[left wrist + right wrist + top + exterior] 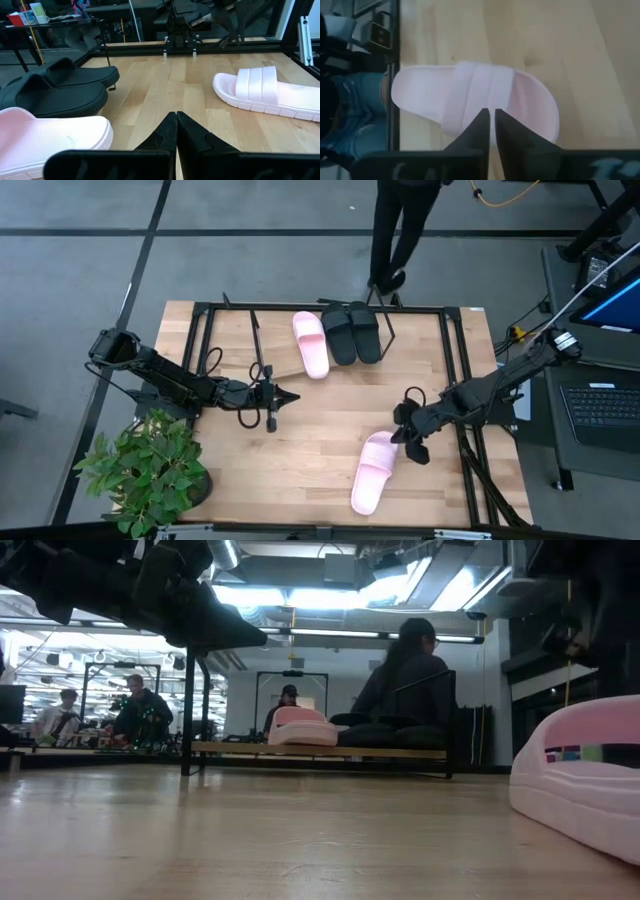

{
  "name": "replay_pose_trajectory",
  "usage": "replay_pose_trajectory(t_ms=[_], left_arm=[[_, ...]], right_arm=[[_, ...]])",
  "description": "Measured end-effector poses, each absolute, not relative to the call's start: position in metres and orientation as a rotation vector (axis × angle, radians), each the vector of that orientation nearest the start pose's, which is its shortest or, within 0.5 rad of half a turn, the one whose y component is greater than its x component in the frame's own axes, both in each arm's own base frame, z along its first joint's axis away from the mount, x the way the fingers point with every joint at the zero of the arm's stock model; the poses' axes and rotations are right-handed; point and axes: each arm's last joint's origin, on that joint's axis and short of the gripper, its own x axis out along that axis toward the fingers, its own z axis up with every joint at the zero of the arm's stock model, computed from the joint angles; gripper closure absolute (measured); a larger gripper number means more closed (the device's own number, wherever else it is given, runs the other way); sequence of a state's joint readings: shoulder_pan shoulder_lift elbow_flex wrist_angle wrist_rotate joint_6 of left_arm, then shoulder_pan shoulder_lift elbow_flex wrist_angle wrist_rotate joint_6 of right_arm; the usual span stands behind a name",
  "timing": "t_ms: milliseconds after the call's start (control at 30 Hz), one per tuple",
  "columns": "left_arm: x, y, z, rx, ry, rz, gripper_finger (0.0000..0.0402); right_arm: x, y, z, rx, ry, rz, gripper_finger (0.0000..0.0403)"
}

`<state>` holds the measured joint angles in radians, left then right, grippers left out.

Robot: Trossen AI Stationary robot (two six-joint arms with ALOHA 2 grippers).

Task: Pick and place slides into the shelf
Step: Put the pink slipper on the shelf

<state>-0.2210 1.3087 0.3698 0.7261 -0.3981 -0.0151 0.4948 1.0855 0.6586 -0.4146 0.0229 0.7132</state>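
One pale pink slide (373, 471) (470, 97) lies sole-down on the table near its near right part. Another pink slide (311, 344) and two black slides (352, 332) (60, 87) sit side by side on the light-wood shelf (320, 751) at the far edge. My right gripper (404, 432) (490, 114) is shut and hangs just above the near slide's strap; I see no touch. My left gripper (290, 395) (176, 118) is shut and hovers mid-table, pointing toward the right.
A black metal frame (455, 355) runs around the table. A potted plant (150, 465) stands at the near left corner. A person (400, 230) stands beyond the far edge. Bare wood lies between the shelf and the near slide.
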Motion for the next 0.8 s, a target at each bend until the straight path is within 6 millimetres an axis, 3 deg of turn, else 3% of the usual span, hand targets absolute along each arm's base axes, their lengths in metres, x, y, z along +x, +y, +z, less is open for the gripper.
replay_pose_trajectory(t_ms=[533,800], left_arm=[[0.2338,-0.0410,0.1763,0.049,0.201,0.178,0.0401],[0.2338,-0.0410,0.1763,0.049,0.202,0.178,0.0401]], right_arm=[[0.1867,0.0913,0.2169,0.512,0.955,0.086,0.0222],[0.1839,0.0911,0.2115,0.535,1.000,0.090,0.0211]])
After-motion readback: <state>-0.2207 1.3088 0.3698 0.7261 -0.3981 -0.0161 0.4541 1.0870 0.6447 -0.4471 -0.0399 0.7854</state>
